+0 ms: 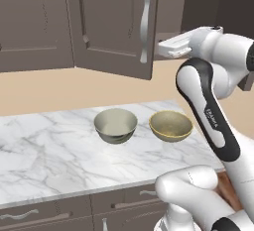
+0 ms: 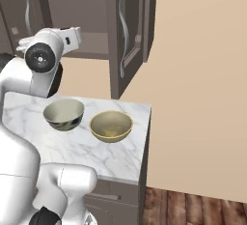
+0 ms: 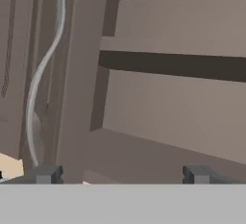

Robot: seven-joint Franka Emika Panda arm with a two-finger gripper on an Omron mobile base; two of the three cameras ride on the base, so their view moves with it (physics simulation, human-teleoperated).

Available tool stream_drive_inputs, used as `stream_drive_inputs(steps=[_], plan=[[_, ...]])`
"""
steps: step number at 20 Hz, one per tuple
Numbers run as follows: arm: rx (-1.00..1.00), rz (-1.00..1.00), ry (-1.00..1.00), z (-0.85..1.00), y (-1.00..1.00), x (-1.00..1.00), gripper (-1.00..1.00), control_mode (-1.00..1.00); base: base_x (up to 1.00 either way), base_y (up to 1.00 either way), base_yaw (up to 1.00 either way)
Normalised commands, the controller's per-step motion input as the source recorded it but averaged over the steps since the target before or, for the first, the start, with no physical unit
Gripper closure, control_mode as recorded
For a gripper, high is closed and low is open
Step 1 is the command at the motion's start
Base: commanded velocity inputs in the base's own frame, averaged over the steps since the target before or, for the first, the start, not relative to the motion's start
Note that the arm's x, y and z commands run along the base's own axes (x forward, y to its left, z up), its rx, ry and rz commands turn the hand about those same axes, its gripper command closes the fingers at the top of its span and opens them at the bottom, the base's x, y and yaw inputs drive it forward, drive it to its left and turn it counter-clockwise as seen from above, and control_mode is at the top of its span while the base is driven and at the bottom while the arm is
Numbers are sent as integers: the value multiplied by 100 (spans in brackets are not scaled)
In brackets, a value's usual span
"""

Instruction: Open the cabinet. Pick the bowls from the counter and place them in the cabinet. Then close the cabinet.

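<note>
I find the gripper [image 3: 120, 174] with jaws spread wide, gripping and touching nothing, facing the shelf [image 3: 173, 50] of the open cabinet [image 3: 81, 74].

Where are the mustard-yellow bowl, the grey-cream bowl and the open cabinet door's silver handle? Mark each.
Mustard-yellow round bowl [image 1: 171, 124], left base view, speckled inside.
Pale grey-cream round bowl [image 1: 115, 123], left base view, inside.
Long silver bar handle [image 1: 145, 26], left base view, mid-bar.
</note>
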Motion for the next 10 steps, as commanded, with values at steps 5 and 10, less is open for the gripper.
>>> stream_drive_inputs(steps=[5,10], plan=[[0,0,0,0,-5,43,-100,-100,0,0,0],[0,0,0,0,-5,28,-100,-100,0,0,0]])
